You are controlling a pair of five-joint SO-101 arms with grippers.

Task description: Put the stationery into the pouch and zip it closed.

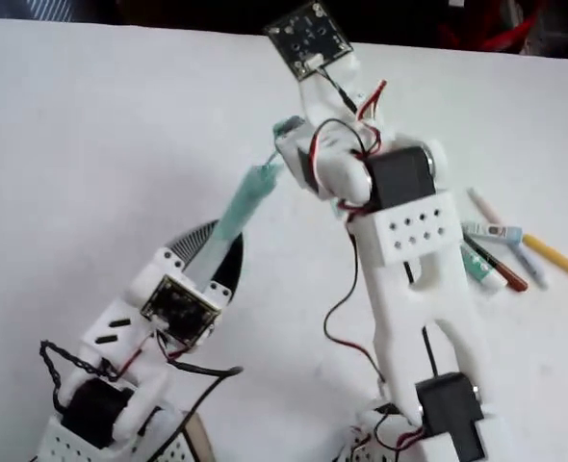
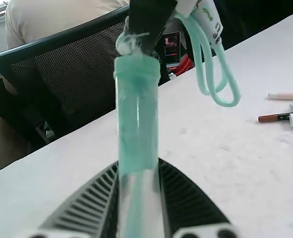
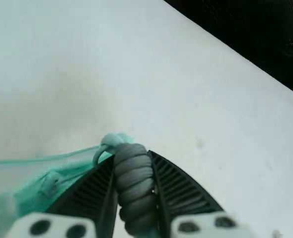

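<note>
From above, the white table (image 1: pixel 91 135) runs wide to its dark far edge, pens (image 1: pixel 496 252) lie well aside, and the teal pouch (image 1: pixel 245 197) spans from left gripper (image 1: pixel 215 258) to right gripper (image 1: pixel 286 144) — left wrist view, jaws pinched on its near end (a chair (image 2: pixel 62 64) sits past the table edge); right wrist view, jaws clamped on a grey coiled cord (image 3: pixel 134 183) beside its tip.

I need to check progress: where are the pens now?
In the high view the pens lie in a cluster on the table, on the right side, beside the right arm and away from the pouch.
</note>
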